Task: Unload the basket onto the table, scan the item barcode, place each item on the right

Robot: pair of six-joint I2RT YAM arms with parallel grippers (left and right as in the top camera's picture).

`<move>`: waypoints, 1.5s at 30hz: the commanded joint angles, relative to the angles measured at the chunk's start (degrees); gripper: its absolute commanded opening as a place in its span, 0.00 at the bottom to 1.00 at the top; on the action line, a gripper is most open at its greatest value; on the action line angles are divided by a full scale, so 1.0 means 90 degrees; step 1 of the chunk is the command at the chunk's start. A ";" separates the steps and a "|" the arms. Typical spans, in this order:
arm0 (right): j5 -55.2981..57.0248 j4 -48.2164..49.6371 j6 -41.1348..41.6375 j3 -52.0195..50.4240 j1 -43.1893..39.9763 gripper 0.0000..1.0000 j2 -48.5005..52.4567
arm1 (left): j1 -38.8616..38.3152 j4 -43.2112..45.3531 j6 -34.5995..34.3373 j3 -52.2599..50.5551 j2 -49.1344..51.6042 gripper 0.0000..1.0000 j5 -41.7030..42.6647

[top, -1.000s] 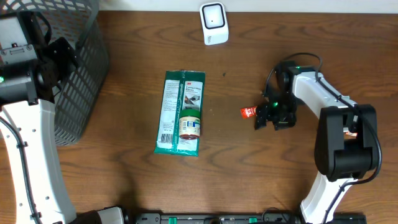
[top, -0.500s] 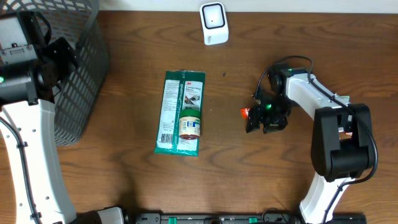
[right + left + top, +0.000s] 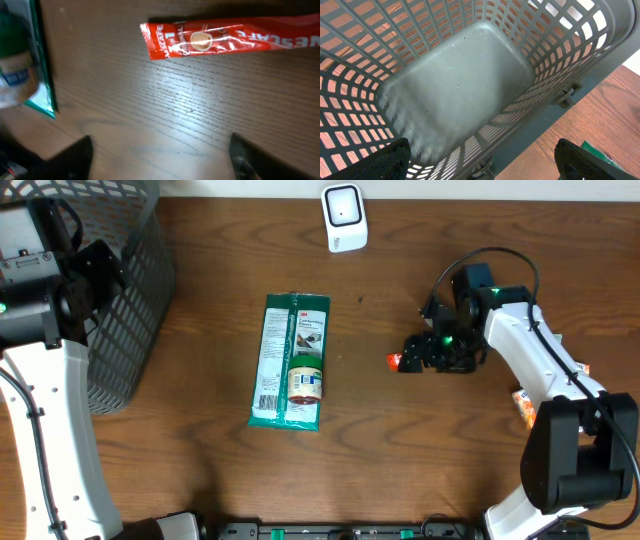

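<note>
Nescafe sachet (image 3: 230, 40) lies flat on the table (image 3: 200, 480), out at three o'clock, its red tip showing just beside the right gripper (image 3: 162, 157). That gripper's jaws are spread well apart and hold nothing; the sachet lies just beyond the fingertips. White scanner (image 3: 343, 217) stands at twelve o'clock. Green packet (image 3: 290, 330), a small bottle (image 3: 306, 383) on it, lies at centre. Left gripper (image 3: 482, 160) hangs wide open, empty, over the grey basket (image 3: 130, 300) at ten o'clock.
</note>
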 commanded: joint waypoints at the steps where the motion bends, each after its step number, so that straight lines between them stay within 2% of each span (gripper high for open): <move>1: 0.0046 -0.0002 0.0090 0.0005 -0.0017 0.47 0.0019 | 0.0034 -0.0005 0.0061 0.0039 0.0002 0.93 -0.0080; 3: 0.0287 0.0007 0.0092 0.0005 -0.0017 0.28 0.0019 | 0.0034 -0.0005 0.0061 0.0039 0.0002 0.92 -0.0080; 5: 0.0702 -0.0010 0.0143 -0.0012 -0.0017 0.24 0.0019 | 0.0034 -0.0005 0.0061 0.0039 0.0002 0.92 -0.0080; 11: 0.1460 0.0090 0.0644 -0.0393 -0.0015 0.39 0.0019 | 0.0034 -0.0005 0.0061 0.0039 0.0002 0.92 -0.0080; 14: 0.1447 0.0328 0.0651 -0.0704 -0.0015 0.41 0.0019 | 0.0034 -0.0005 0.0061 0.0039 0.0002 0.92 -0.0080; 21: 0.1445 0.1457 0.1321 -0.1773 -0.0010 0.45 0.0019 | 0.0034 -0.0005 0.0061 0.0039 0.0002 0.93 -0.0080; 22: 0.1438 0.1627 0.1479 -0.1926 -0.0010 0.45 0.0019 | 0.0034 -0.0002 0.0061 0.0039 0.0002 0.93 -0.0080; 24: 0.1180 0.1848 0.1749 -0.2147 -0.0005 0.38 0.0019 | 0.0034 -0.0005 0.0061 0.0039 0.0002 0.93 -0.0080; 25: 0.0670 0.1991 0.1807 -0.2288 0.0002 0.36 0.0019 | 0.0034 -0.0002 0.0061 0.0039 0.0002 0.92 -0.0080; 30: -0.0690 0.2465 0.1807 -0.2601 0.0124 0.37 0.0019 | 0.0034 -0.0005 0.0061 0.0039 0.0002 0.92 -0.0080; 39: -0.0746 0.2514 0.1807 -0.2616 0.0372 0.35 0.0019 | 0.0034 -0.0002 0.0061 0.0039 0.0002 0.92 -0.0080; 40: -0.0748 0.2484 0.1807 -0.2611 0.0372 0.33 0.0017 | 0.0034 -0.0005 0.0061 0.0039 0.0002 0.92 -0.0080; 42: -0.0750 0.2361 0.1809 -0.2543 0.0335 0.27 -0.0012 | 0.0034 -0.0005 0.0061 0.0039 0.0002 0.93 -0.0080; 45: -0.0787 0.1892 0.1474 -0.2176 0.0279 0.29 -0.0136 | 0.0034 -0.0005 0.0061 0.0039 0.0002 0.93 -0.0080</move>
